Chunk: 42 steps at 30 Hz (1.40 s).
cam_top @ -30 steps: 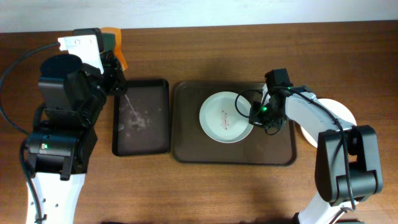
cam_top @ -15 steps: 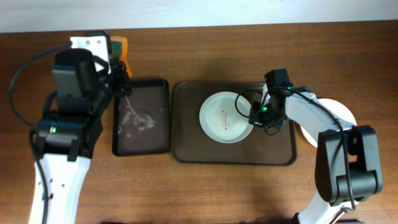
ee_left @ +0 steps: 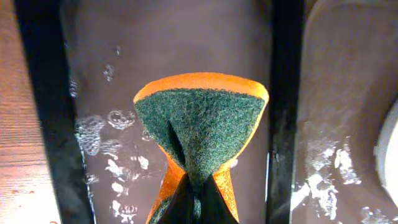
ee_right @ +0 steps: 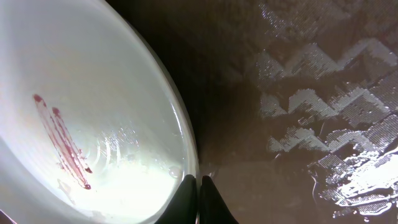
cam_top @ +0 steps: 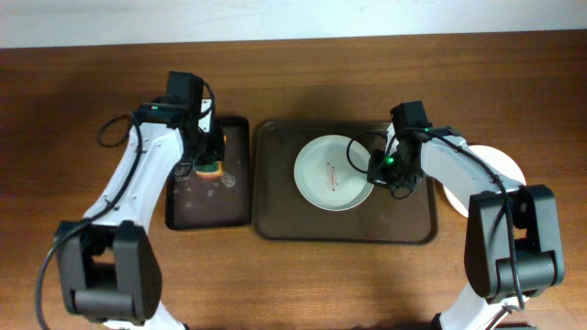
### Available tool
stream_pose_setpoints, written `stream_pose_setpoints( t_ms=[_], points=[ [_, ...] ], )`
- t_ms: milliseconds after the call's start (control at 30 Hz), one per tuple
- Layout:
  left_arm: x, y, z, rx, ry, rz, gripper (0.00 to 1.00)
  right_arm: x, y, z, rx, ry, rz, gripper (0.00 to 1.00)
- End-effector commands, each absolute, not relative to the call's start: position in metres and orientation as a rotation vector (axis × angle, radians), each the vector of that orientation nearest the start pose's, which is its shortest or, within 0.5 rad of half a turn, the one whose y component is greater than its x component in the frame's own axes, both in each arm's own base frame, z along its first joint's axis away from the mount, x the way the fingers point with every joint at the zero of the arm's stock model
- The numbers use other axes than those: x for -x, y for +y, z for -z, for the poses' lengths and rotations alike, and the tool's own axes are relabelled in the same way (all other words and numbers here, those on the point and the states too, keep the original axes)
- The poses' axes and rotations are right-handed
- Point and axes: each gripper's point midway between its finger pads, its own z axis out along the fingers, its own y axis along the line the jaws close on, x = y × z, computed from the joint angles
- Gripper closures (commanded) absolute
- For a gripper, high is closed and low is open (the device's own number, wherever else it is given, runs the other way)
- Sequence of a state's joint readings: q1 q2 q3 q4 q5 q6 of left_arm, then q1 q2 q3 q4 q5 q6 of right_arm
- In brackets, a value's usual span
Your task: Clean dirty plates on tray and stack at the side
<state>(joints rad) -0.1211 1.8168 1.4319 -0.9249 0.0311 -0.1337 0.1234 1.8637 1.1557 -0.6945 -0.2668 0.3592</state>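
Note:
A white plate point(cam_top: 332, 172) with thin red smears point(ee_right: 62, 142) lies on the large brown tray point(cam_top: 275, 215). My right gripper point(cam_top: 374, 170) is shut on the plate's right rim, its fingers pinching the edge in the right wrist view point(ee_right: 198, 190). My left gripper point(cam_top: 209, 158) is shut on an orange-and-green sponge point(ee_left: 200, 134), which it holds pinched and folded just over the narrow dark tray point(cam_top: 234, 206). White plates point(cam_top: 503, 174) lie on the table right of the large tray, partly hidden by my right arm.
The narrow dark tray point(ee_left: 93, 143) holds soapy water and foam. The large tray's wet floor point(ee_right: 311, 93) shows beside the plate. The large tray's left rim point(ee_left: 283, 93) stands close beside the sponge. A plate's edge point(ee_left: 392, 155) shows at the far right.
My left arm has swung down from its raised pose and carried the sponge over the narrow tray. The right arm and the plate have not moved.

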Motion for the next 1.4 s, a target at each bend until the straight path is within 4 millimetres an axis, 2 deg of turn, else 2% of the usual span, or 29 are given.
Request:
stream_pose_setpoints(
  t_ms=[0,133,200,233,300,400,533,600,667,767,867,933,1033,1133,1200,1267,1367],
  points=[
    [-0.397,-0.054,-0.095,-0.005,2.888,0.115,1.0,-0.354,0.091,-0.015,-0.305,2.996,-0.435,0.96],
    [-0.396,-0.056,-0.095,-0.006,2.888,0.125,1.0,-0.354,0.091,-0.015,-0.305,2.996,-0.435,0.96],
    [-0.396,-0.077,-0.098,-0.032,2.877,0.305,1.0,-0.354,0.091,-0.015,-0.302,2.997,-0.437,0.96],
    [-0.398,-0.108,-0.107,-0.084,2.833,0.543,1.0,-0.354,0.094,-0.015,-0.293,2.998,-0.442,0.96],
    [-0.402,-0.151,-0.121,-0.198,2.736,0.762,1.0,-0.352,0.1,-0.015,-0.267,3.002,-0.442,0.96],
    [-0.401,-0.2,-0.123,-0.238,2.703,0.83,1.0,-0.35,0.107,-0.015,-0.235,3.008,-0.439,0.96],
    [-0.387,-0.256,-0.097,-0.131,2.788,0.926,1.0,-0.349,0.108,-0.015,-0.231,3.009,-0.44,0.96],
    [-0.374,-0.29,-0.082,-0.178,2.814,1.05,1.0,-0.349,0.108,-0.015,-0.231,3.009,-0.439,0.96],
    [-0.364,-0.305,-0.059,-0.129,2.88,1.066,1.0,-0.349,0.108,-0.015,-0.231,3.009,-0.439,0.96],
    [-0.359,-0.326,-0.054,-0.205,2.856,1.153,1.0,-0.35,0.108,-0.015,-0.23,3.008,-0.439,0.96],
    [-0.353,-0.332,-0.043,-0.218,2.88,1.144,1.0,-0.349,0.109,-0.015,-0.23,3.009,-0.44,0.96],
    [-0.35,-0.328,-0.024,-0.197,2.933,1.089,1.0,-0.349,0.109,-0.015,-0.23,3.009,-0.439,0.96],
    [-0.354,-0.3,-0.004,-0.137,2.994,0.839,1.0,-0.349,0.108,-0.015,-0.231,3.009,-0.439,0.96],
    [-0.363,-0.266,0.004,-0.093,3.02,0.662,1.0,-0.349,0.108,-0.015,-0.231,3.01,-0.439,0.96],
    [-0.378,-0.247,-0.004,-0.111,2.981,0.655,1.0,-0.349,0.108,-0.015,-0.231,3.009,-0.439,0.96],
    [-0.389,-0.24,-0.016,-0.149,2.936,0.673,1.0,-0.349,0.108,-0.015,-0.231,3.009,-0.439,0.96],
    [-0.387,-0.258,-0.053,-0.29,2.84,0.81,1.0,-0.349,0.108,-0.015,-0.231,3.009,-0.439,0.96]
  ],
)
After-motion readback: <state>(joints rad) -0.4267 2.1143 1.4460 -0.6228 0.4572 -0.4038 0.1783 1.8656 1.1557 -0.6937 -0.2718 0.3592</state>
